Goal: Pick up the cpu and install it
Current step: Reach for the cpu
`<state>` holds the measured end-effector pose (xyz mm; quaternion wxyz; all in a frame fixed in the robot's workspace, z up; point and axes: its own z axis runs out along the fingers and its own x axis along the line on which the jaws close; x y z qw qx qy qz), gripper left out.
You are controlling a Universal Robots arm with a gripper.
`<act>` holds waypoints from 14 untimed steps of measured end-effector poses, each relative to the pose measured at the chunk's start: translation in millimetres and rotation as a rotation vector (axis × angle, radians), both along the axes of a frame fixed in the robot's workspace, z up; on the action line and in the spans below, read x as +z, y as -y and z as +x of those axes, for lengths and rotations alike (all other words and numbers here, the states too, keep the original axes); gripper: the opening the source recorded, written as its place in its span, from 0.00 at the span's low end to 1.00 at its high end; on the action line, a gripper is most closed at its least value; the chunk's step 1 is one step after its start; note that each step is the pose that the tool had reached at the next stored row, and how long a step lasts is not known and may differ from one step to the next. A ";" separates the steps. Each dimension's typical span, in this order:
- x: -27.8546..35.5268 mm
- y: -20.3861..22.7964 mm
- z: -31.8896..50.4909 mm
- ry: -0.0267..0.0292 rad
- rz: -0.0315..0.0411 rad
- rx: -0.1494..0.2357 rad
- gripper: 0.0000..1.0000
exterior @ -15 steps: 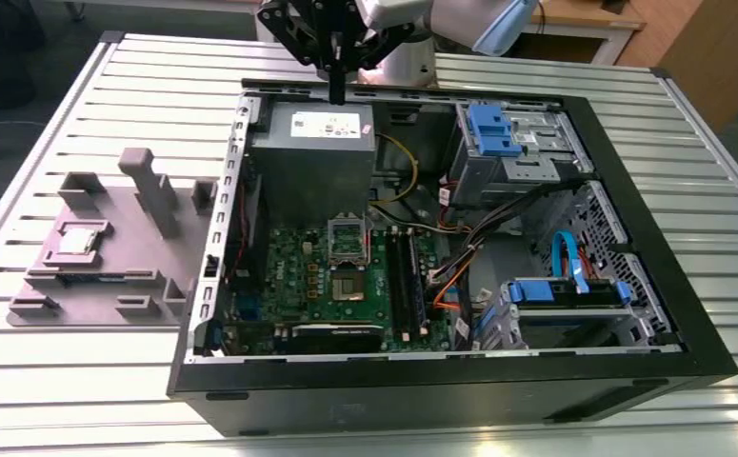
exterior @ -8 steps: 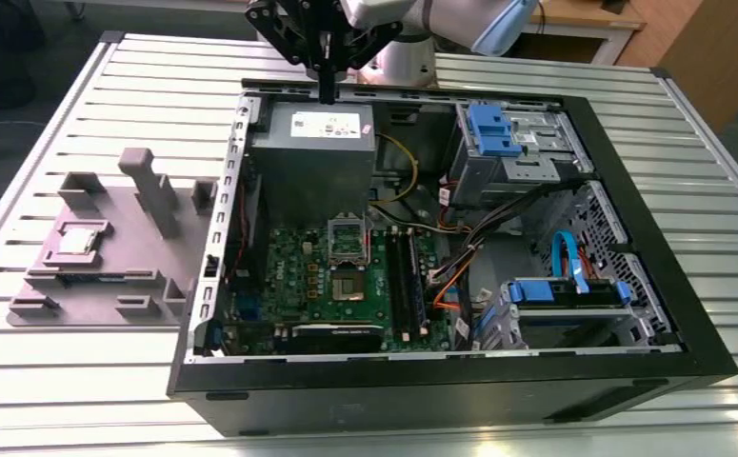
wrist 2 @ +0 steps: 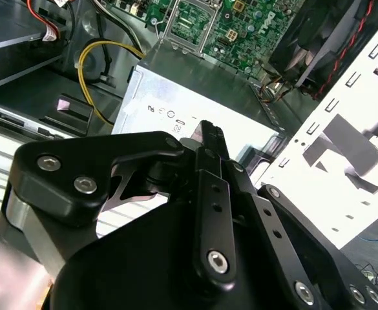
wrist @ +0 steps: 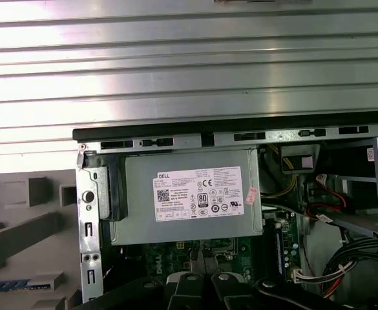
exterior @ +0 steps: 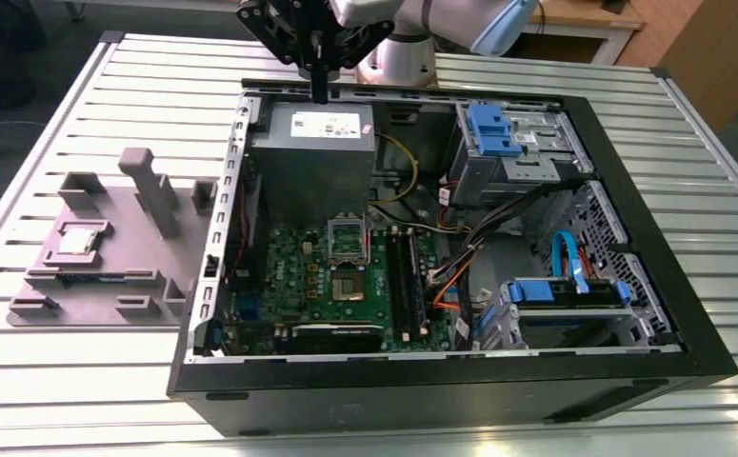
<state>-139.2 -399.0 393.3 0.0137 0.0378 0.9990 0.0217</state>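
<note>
Gripper (exterior: 319, 92) is hovering over the power supply (exterior: 311, 162), fingers clenched on nothing. Cpu (exterior: 80, 240) is sitting well off from it

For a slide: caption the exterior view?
Gripper above the power supply in the open case; cpu on the grey holder outside.

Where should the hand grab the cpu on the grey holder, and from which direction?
Probably by two opposite edges of the cpu, coming straight down from above: it lies flat, silvery top up, on the grey holder, so only its thin edges offer a grip. The hand hangs over the power supply.
</note>
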 end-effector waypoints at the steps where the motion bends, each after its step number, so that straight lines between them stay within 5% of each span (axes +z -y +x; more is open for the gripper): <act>1: 0.0 0.0 -0.9 0.0000 0.0000 0.000 0.11; 14: 0.0 0.0 -11.2 0.0002 0.0000 0.000 0.11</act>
